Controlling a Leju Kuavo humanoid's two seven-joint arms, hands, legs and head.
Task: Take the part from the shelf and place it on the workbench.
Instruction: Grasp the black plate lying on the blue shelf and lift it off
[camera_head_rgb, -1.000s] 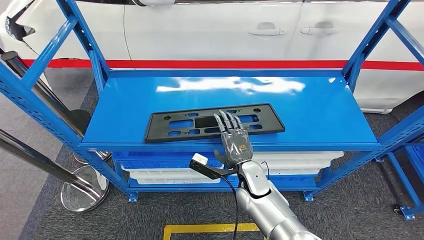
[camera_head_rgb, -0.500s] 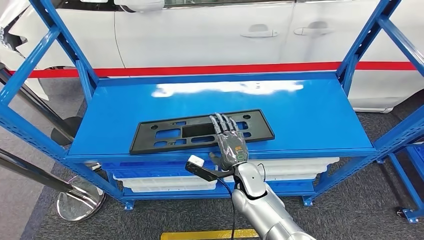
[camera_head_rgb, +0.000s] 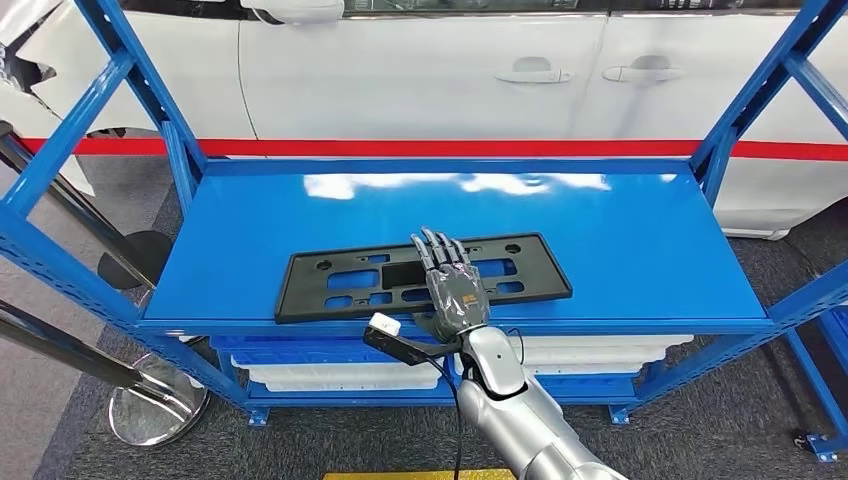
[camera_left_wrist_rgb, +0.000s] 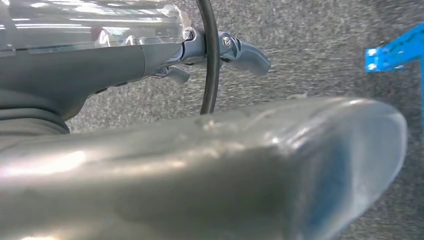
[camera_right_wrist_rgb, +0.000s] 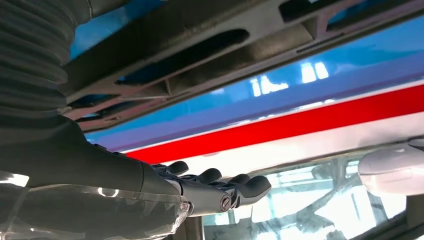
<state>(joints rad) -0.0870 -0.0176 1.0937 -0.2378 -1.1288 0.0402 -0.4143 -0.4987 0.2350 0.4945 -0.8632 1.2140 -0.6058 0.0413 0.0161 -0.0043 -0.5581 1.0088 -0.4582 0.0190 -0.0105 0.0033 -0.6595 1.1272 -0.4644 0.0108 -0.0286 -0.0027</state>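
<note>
The part is a flat black plate (camera_head_rgb: 330, 285) with cut-outs, lying along the front of the blue shelf top (camera_head_rgb: 620, 230). My right hand (camera_head_rgb: 452, 285) reaches over the plate's middle from the front edge, fingers stretched out and apart, holding nothing. In the right wrist view the straight fingers (camera_right_wrist_rgb: 245, 187) hover with a gap between them and the black plate (camera_right_wrist_rgb: 200, 45). My left hand (camera_left_wrist_rgb: 200, 50) hangs over grey carpet with nothing in it, its fingers loosely extended.
A white car (camera_head_rgb: 450, 70) with a red stripe stands right behind the shelf. Blue uprights (camera_head_rgb: 150, 110) frame both shelf ends. White bins (camera_head_rgb: 330, 375) sit on the lower level. A chrome stanchion base (camera_head_rgb: 155, 405) stands at the left, and another blue frame (camera_head_rgb: 825, 440) at the right.
The camera has shifted, so the whole scene moved. My right hand has reached slightly farther across the plate; the plate lies where it was on the shelf.
</note>
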